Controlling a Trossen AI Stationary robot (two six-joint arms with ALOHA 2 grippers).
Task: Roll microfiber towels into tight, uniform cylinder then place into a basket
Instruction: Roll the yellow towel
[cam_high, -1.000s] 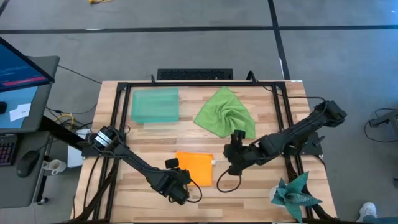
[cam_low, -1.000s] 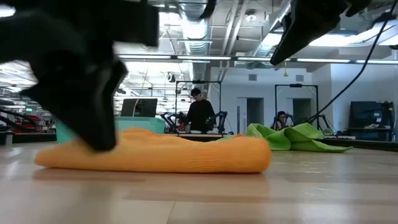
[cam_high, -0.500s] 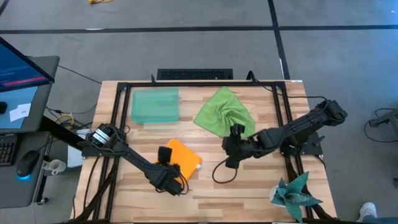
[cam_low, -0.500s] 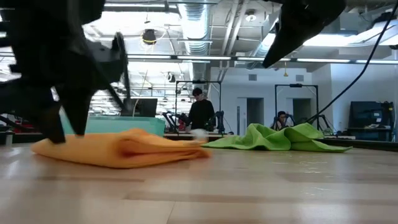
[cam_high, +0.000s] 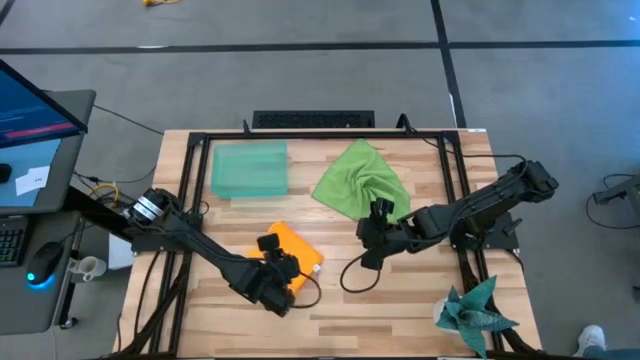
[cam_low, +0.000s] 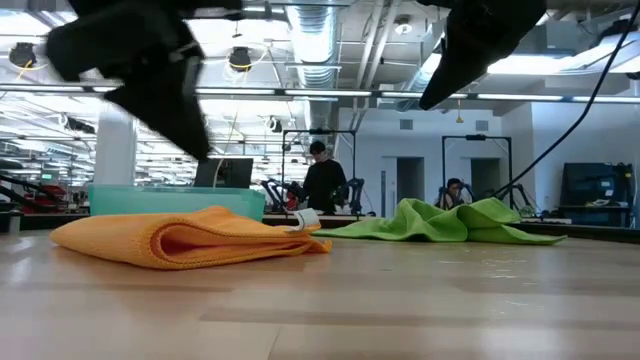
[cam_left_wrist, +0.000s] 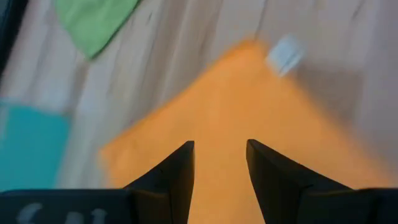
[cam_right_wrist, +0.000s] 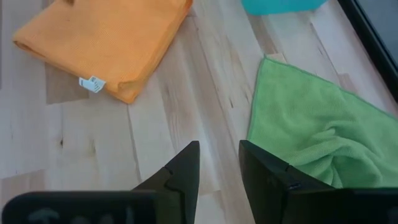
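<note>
1. The left gripper (cam_high: 275, 283) hangs over the near corner of the bright orange microfiber towel (cam_high: 294, 257), its two dark fingers (cam_left_wrist: 176, 172) a small gap apart with nothing between them. Half a second ago it sat lower on the cloth; now the low view shows it lifted clear above the towel's left end.
2. The orange towel lies folded flat, directly under and just ahead of the left gripper, its white tag (cam_right_wrist: 92, 83) at the edge facing the right gripper. Since a second ago it has turned and shifted left on the pale wooden table (cam_high: 400, 300); since half a second ago it has barely moved.
3. The shallow translucent mint-green plastic basket (cam_high: 249, 169) stands well beyond the left gripper, towards the far edge, unchanged and with no towel in it.
4. The light lime green microfiber towel (cam_high: 362, 181) lies crumpled just beyond the right gripper (cam_high: 371, 248), where it was before.
5. The right gripper hovers above bare wood between both towels, fingers (cam_right_wrist: 180, 175) slightly apart and holding nothing; it has stayed put for the last half second.
6. A dark teal spiky cloth (cam_high: 473, 310) rests at the near right corner, well apart from the right gripper.
</note>
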